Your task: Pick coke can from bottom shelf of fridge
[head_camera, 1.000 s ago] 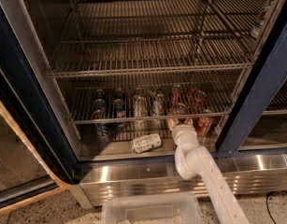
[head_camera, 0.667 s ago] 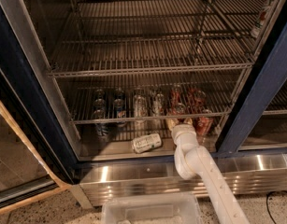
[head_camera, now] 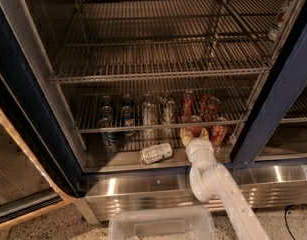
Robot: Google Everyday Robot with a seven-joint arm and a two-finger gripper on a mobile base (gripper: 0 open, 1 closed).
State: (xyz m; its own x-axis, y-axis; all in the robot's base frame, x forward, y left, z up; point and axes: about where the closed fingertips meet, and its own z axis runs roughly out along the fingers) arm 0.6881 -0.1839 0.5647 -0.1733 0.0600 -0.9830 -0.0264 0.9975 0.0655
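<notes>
Open fridge [head_camera: 279, 91], dark blue frame, dim wire racks. Looks like the pull-out step: gripper [head_camera: 194, 133] in at the bottom shelf [head_camera: 115, 160], right up against the coke can [head_camera: 194, 123], front row, right of centre. Clamped on it. Calls next for drawing it on out to the front, clear of the neighbouring red can [head_camera: 218, 133] and the toppled silver can [head_camera: 157, 153].

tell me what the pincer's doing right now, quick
Pincer: low inside the fridge, right at a red coke can; closed on it.
</notes>
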